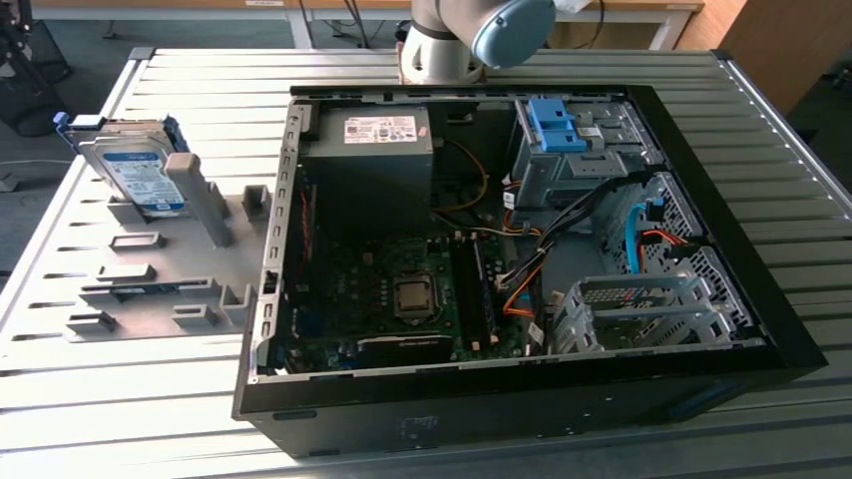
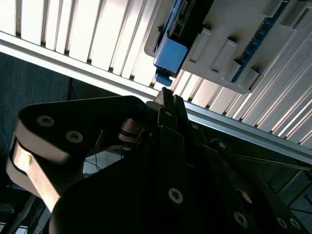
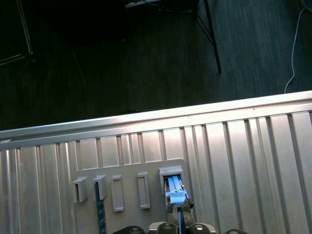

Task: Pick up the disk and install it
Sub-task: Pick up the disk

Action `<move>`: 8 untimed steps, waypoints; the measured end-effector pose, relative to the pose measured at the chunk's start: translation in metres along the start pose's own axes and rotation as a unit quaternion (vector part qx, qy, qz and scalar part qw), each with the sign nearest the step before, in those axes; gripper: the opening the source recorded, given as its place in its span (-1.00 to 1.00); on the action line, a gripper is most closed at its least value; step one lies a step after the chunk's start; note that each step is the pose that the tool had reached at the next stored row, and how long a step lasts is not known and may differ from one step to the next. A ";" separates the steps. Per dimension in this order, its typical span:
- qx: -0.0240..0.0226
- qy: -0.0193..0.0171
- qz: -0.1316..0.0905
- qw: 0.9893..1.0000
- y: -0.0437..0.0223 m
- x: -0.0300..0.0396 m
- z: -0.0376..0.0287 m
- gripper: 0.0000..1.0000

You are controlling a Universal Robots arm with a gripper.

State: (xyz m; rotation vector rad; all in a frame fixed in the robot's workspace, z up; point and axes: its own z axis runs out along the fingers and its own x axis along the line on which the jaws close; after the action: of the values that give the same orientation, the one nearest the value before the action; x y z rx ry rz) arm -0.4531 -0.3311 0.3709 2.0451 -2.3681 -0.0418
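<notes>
Disk (image 1: 134, 172): flat rectangular silver hard drive with a white-and-blue label and a blue plastic carrier frame. Location: upright in a slot of the pale grey moulded plastic fixture (image 1: 174, 289) on the ribbed sheet-metal surface (image 1: 120, 399), at the exterior view's left, well apart from the open black steel computer case (image 1: 533, 399). Case interior: dark circuit board (image 1: 386, 289), then bundled cables (image 1: 533, 261), then perforated silver drive cages (image 1: 639, 309) at the exterior view's right. Claw (image 2: 169, 97): dark metal, fingers clenched together on nothing in the second wrist view, clear of the disk. Progress, judged: pickup not yet made; installation wholly outstanding.
</notes>
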 end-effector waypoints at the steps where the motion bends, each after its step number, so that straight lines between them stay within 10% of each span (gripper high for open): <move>1: 0.000 0.000 0.000 1.000 -0.0001 0.0000 0.0001 -0.65; 8: 0.001 0.000 0.000 1.000 -0.0095 -0.0014 0.0019 -0.51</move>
State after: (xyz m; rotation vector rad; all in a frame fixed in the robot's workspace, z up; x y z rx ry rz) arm -0.4435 -0.3310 0.3687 2.0452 -2.3690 -0.0407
